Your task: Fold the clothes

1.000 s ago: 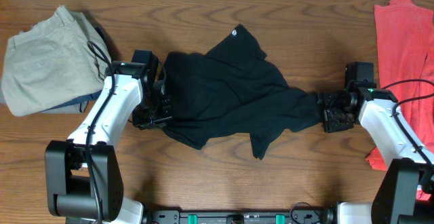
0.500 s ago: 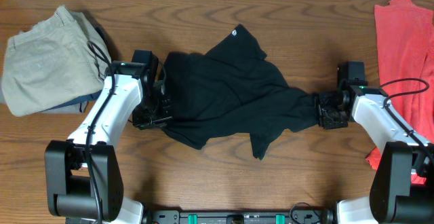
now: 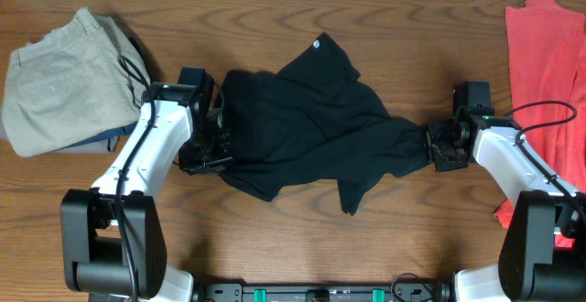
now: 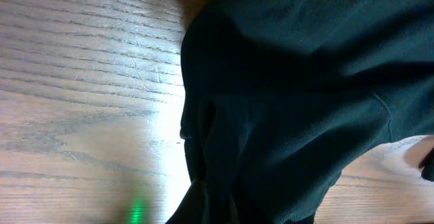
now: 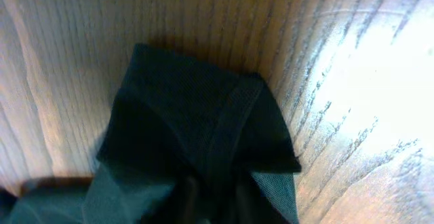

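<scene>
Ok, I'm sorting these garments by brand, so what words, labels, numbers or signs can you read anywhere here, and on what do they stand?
No text can be read in any view.
black shirt: one small white round mark near its top corner, too small to read.
khaki trousers: no print shows.
coral-red garment: no print shows.

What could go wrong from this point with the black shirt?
The right pincer meets only a narrow folded tip of the black shirt; a pull may slip it free. The shirt lies bunched between it and the left pincer; stretching might lock in creases. The right arm's cable crosses the coral-red garment and could drag it.
</scene>
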Action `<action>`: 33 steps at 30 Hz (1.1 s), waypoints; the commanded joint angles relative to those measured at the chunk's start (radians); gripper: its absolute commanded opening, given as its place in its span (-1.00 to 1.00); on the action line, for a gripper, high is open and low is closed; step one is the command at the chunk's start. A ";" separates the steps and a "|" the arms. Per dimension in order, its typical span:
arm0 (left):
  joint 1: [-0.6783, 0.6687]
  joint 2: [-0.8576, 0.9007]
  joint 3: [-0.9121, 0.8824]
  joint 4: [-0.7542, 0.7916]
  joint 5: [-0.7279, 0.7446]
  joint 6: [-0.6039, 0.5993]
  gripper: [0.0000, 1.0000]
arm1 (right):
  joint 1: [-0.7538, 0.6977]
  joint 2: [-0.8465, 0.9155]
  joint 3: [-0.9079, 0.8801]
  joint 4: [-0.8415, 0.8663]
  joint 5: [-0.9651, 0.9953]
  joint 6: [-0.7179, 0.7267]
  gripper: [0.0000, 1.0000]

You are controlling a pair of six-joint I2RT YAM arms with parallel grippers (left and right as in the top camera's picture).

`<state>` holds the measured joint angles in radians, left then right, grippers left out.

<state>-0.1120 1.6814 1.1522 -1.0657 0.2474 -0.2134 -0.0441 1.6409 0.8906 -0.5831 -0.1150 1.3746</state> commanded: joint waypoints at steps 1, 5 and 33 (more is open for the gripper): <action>0.004 0.005 -0.006 -0.002 -0.013 -0.009 -0.88 | 0.003 0.008 -0.003 -0.005 0.005 -0.078 -0.34; 0.004 0.005 -0.006 -0.002 -0.013 -0.009 -0.87 | 0.003 0.008 -0.003 -0.019 0.002 -0.101 -0.33; 0.004 0.005 -0.006 -0.002 -0.013 -0.009 -0.88 | -0.053 -0.008 0.001 0.009 -0.096 -0.101 -0.43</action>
<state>-0.1120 1.6814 1.1522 -1.0653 0.2474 -0.2134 -0.0731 1.6409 0.8906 -0.5785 -0.1875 1.2892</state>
